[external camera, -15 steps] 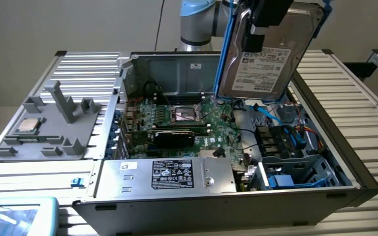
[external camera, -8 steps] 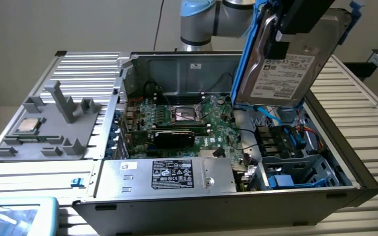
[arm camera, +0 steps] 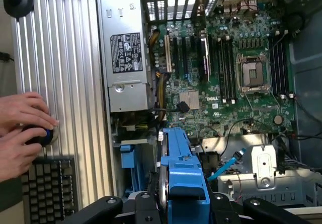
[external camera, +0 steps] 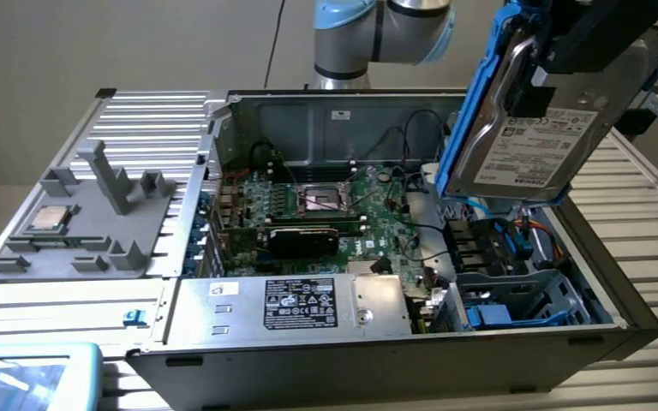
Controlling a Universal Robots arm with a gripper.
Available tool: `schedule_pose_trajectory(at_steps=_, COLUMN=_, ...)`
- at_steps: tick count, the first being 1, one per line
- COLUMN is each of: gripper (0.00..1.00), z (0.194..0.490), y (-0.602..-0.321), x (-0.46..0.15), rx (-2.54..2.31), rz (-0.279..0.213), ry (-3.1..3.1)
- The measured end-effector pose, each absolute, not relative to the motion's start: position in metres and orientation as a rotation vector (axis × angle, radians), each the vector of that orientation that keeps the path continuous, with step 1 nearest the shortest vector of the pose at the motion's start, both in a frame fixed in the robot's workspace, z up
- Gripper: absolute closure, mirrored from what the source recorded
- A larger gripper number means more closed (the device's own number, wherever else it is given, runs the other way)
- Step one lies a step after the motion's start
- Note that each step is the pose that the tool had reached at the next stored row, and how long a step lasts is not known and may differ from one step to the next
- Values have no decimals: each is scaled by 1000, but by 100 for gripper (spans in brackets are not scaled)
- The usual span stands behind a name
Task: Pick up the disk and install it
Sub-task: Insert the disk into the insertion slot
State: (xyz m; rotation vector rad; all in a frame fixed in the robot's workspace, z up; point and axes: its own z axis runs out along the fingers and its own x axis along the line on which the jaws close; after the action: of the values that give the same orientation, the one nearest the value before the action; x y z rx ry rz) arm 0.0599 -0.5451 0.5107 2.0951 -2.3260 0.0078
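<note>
Exterior view: the fingers (external camera: 548, 86) are pinching the blue-framed disk (external camera: 529, 145), holding it up on edge and a bit tilted. It's in the air above the open PC case (external camera: 421, 368), toward the exterior view's right. The wrist view looks past the disk's edge down onto the motherboard (arm camera: 226, 73).

disk (external camera: 523, 154): dull silver metal, paper label, glossy blue plastic frame
case (external camera: 306, 116): matt grey sheet metal

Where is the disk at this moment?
In the exterior view the disk hangs at the upper right, gripped by the tool, nearly upright above the drive cage of the open computer case.
</note>
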Motion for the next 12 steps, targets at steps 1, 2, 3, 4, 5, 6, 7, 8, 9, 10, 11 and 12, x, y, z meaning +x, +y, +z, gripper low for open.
schedule_pose_trajectory(at_steps=1, gripper=63, z=511, y=-547, x=63, rx=2095, rz=8, ry=-2326)
schedule_pose_trajectory(at_steps=2, gripper=63, z=511, y=-550, x=66, rx=2095, rz=8, ry=-2326)
schedule_pose_trajectory(at_steps=3, gripper=63, z=511, y=-552, x=70, rx=2095, rz=8, ry=-2326)
schedule_pose_trajectory(at_steps=4, gripper=63, z=511, y=-555, x=73, rx=2095, rz=8, ry=-2326)
schedule_pose_trajectory(at_steps=5, gripper=63, z=511, y=-557, x=75, rx=2095, rz=8, ry=-2326)
schedule_pose_trajectory(at_steps=6, gripper=63, z=511, y=-561, x=78, rx=2095, rz=8, ry=-2326)
schedule_pose_trajectory(at_steps=7, gripper=63, z=511, y=-564, x=80, rx=2095, rz=8, ry=-2326)
schedule_pose_trajectory(at_steps=8, gripper=63, z=511, y=-567, x=82, rx=2095, rz=8, ry=-2326)
schedule_pose_trajectory(at_steps=9, gripper=63, z=511, y=-570, x=84, rx=2095, rz=8, ry=-2326)
schedule_pose_trajectory(at_steps=10, gripper=63, z=511, y=-572, x=86, rx=2095, rz=8, ry=-2326)
schedule_pose_trajectory(at_steps=11, gripper=63, z=511, y=-574, x=87, rx=2095, rz=8, ry=-2326)
schedule_pose_trajectory(at_steps=12, gripper=63, z=511, y=-576, x=89, rx=2095, rz=8, ry=-2326)
